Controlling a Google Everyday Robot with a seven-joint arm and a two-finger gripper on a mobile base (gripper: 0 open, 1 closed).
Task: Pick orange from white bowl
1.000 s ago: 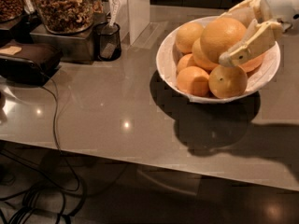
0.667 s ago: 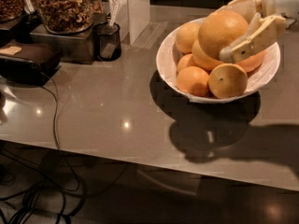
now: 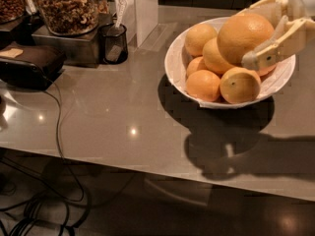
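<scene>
So the cream-coloured two-finger gripper (image 3: 249,37) is at the top right, reaching in over the wide, shallow, glossy white bowl (image 3: 173,58). It's clamped on the big smooth golden-orange round orange (image 3: 244,36): one finger (image 3: 277,42) runs across the front of the fruit, the other sits behind it near the top. The orange is at the top of the pile, over the bowl's right half, higher than all the other fruit.

Below it in the bowl there's a paler yellowish orange (image 3: 199,37) at the back left, a smaller deep-orange one (image 3: 203,85) at the front, and a lumpy one with a dark dot (image 3: 239,85) just beside that. The bowl stands on a shiny grey countertop (image 3: 118,117). Way off to the left are a black mesh cup (image 3: 114,44), a clear jar of brown granola-looking stuff (image 3: 66,6), and a black cable (image 3: 59,132) hanging over the counter edge
</scene>
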